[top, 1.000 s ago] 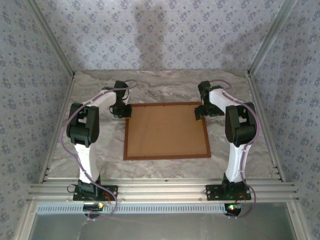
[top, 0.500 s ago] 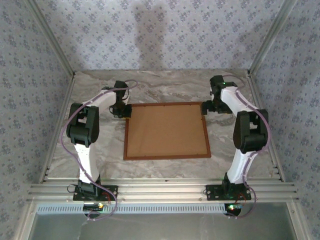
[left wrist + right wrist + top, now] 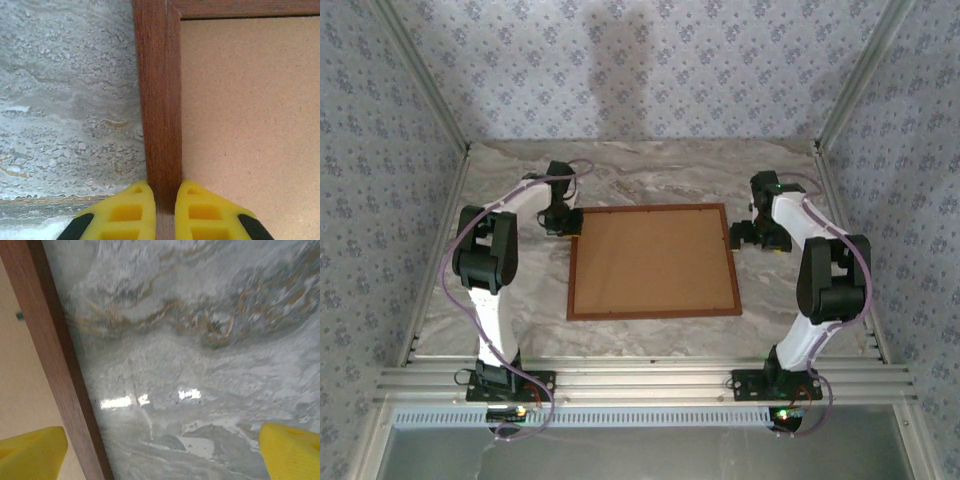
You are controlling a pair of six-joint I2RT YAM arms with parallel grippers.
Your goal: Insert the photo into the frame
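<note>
The reddish-brown wooden frame (image 3: 655,313) lies flat on the marble table, with a plain brown backing board (image 3: 653,258) filling it. My left gripper (image 3: 570,222) is at the frame's far left corner. In the left wrist view its yellow fingers (image 3: 132,210) are shut on the left bar of the frame (image 3: 160,100). My right gripper (image 3: 740,236) hangs open just off the frame's right edge. In the right wrist view the frame's right bar (image 3: 55,355) runs beside the left fingertip (image 3: 30,455). The photo is out of view.
Grey marble tabletop (image 3: 650,185) surrounds the frame, bounded by metal rails and patterned walls. The backing board (image 3: 250,125) shows plain tan inside the left bar. Bare marble (image 3: 200,365) lies between the right gripper's fingers.
The right arm has swung outward from the frame's far right corner to just right of the right bar, a little nearer. The left arm and the frame have not moved.
</note>
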